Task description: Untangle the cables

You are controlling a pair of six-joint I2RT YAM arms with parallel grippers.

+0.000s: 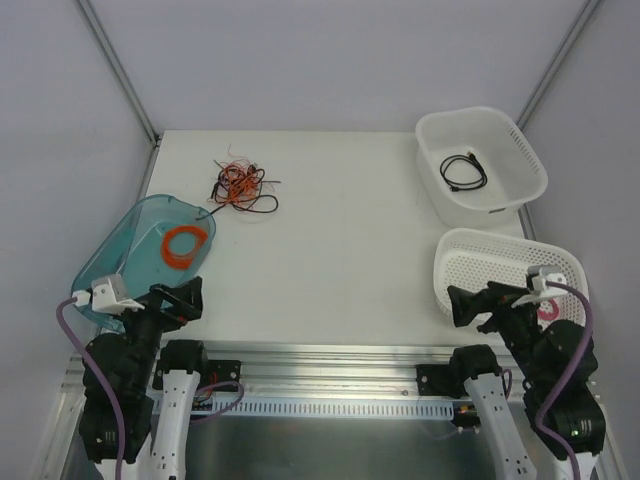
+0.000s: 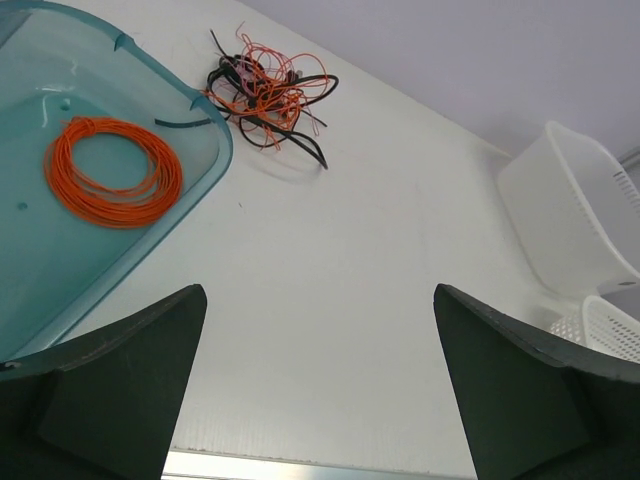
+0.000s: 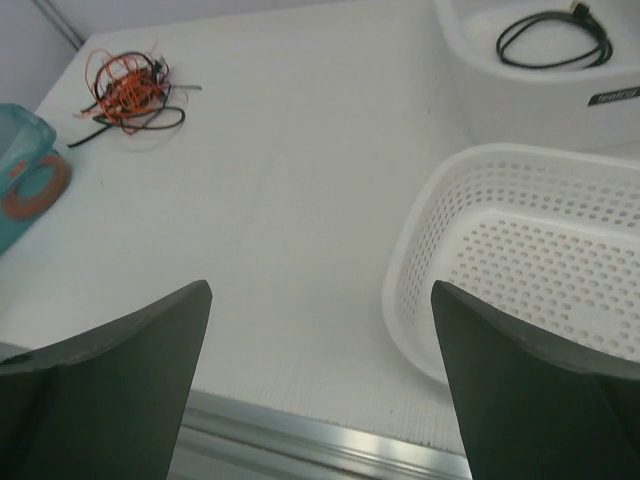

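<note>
The cables (image 1: 240, 186) lie as a loose tangle of thin orange, red and black wires at the far left of the white table, just beyond the teal tray's corner. They also show in the left wrist view (image 2: 268, 90) and in the right wrist view (image 3: 125, 88). My left gripper (image 1: 178, 296) (image 2: 319, 290) hovers open over the table's near edge, far short of the tangle. My right gripper (image 1: 470, 300) (image 3: 320, 285) is open too, at the near right beside the perforated basket. Neither holds anything.
A teal tray (image 1: 110, 250) at the left holds a wound orange coil (image 1: 185, 243) (image 2: 112, 170). A white tub (image 1: 530, 160) at the back right holds a black cable (image 1: 464, 172) (image 3: 553, 38). A white perforated basket (image 1: 500, 260) (image 3: 520, 240) sits at the near right.
</note>
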